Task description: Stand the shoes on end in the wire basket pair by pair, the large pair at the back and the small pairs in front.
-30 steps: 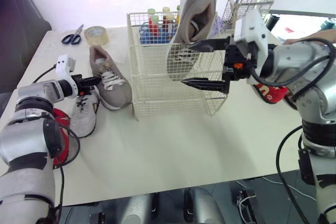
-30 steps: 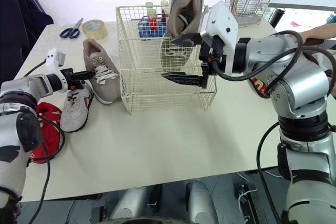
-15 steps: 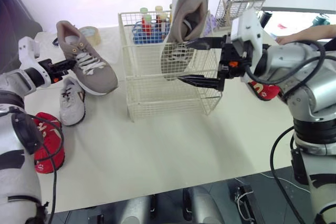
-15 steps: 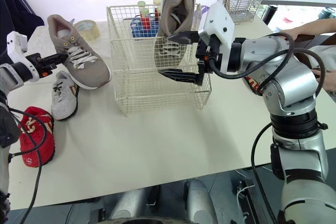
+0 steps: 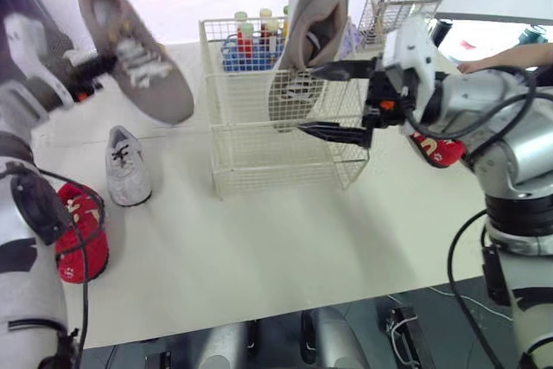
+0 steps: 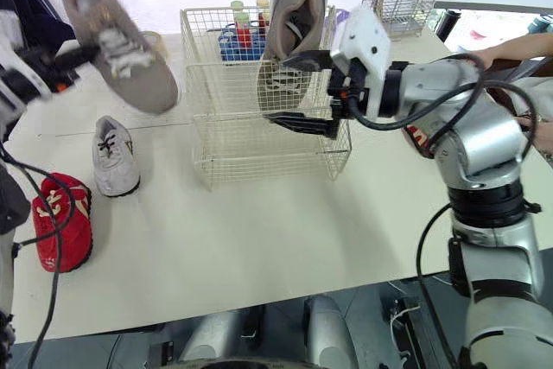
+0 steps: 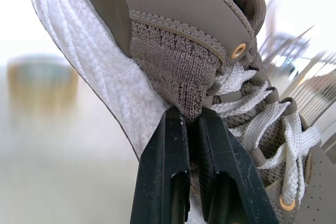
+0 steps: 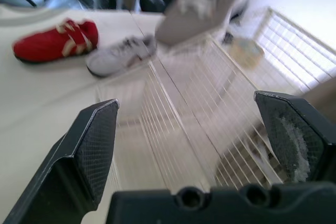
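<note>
The wire basket (image 5: 278, 151) stands mid-table with one large taupe shoe (image 5: 313, 30) on end inside it, toe down. Its mate, a second large taupe shoe (image 5: 131, 51), hangs in the air left of the basket, with my left gripper (image 7: 191, 123) shut on its side, beside the laces. My right gripper (image 5: 309, 99) is open, its fingers spread against the basket's right front beside the standing shoe. A small grey shoe (image 5: 128, 177) and a red shoe (image 5: 82, 241) lie on the table at the left. Another red shoe (image 5: 439, 151) lies behind my right arm.
A blue rack of bottles (image 5: 251, 45) sits behind the basket, and a wire utensil holder (image 5: 402, 8) stands at the back right. A person's arm (image 5: 510, 56) rests at the table's right edge. The table's front half is bare.
My left gripper has lifted the taupe shoe off the table, high into the air at the left. The right gripper has stayed open at the basket.
</note>
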Controlling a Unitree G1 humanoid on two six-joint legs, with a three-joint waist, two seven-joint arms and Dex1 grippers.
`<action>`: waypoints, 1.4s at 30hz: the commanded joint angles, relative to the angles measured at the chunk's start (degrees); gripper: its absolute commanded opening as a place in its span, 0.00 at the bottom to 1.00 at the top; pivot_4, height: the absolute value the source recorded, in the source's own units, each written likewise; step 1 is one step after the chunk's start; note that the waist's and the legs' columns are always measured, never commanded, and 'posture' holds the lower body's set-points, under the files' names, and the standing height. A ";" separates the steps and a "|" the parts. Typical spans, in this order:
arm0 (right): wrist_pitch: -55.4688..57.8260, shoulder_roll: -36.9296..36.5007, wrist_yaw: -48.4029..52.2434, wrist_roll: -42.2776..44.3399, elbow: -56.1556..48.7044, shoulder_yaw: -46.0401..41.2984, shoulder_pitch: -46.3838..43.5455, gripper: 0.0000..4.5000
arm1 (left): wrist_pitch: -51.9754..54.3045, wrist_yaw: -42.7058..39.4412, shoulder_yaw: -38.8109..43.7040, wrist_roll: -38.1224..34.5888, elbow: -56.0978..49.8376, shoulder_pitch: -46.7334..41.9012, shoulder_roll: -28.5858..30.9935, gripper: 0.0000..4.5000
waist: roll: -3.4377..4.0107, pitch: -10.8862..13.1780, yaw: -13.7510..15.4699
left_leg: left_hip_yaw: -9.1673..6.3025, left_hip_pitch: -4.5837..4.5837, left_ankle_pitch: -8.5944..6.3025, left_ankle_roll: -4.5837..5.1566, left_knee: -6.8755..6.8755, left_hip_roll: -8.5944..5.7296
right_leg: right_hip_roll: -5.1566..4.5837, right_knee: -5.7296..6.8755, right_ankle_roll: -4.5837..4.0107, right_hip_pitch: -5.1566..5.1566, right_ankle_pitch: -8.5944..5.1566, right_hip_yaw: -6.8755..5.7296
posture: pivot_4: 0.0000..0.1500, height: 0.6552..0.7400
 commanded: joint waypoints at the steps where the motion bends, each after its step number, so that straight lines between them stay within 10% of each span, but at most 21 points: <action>1: 8.36 -6.69 2.99 11.46 -3.71 -12.68 -0.11 1.00 | 0.55 -4.38 -0.49 -4.19 -16.47 -6.71 3.43 0.00 | 0.01 0.01 -0.08 | 0.00 -0.05 -0.03 0.04 -0.02 0.00 | -0.01 -0.10 0.00 -0.01 0.00 0.00 | 1.00 1.00; 8: 14.21 -8.56 -1.52 23.24 -4.01 -21.29 -2.65 1.00 | -2.35 2.13 -2.22 -7.23 -36.24 -7.15 -4.56 0.00 | 0.27 -0.11 0.00 | 0.01 0.32 -0.13 -0.05 -0.30 0.04 | -0.03 -0.47 0.02 0.35 0.01 0.04 | 1.00 1.00; 19: 16.16 -10.53 -5.92 24.13 -7.23 -20.40 4.56 1.00 | -28.38 12.00 -9.37 0.13 -39.15 4.83 -18.79 0.00 | 0.27 -0.11 -0.09 | 0.08 0.19 -0.03 0.08 -0.18 0.05 | -0.04 -0.37 0.12 0.19 0.09 0.10 | 1.00 1.00; 42: 14.35 -7.66 -9.94 26.11 -7.84 -17.92 5.60 1.00 | -39.89 19.14 -15.25 5.60 -34.96 17.50 -23.47 0.00 | 0.26 -0.10 0.05 | 0.09 0.17 -0.06 0.14 -0.12 0.04 | -0.02 -0.53 0.25 0.28 0.17 0.10 | 1.00 1.00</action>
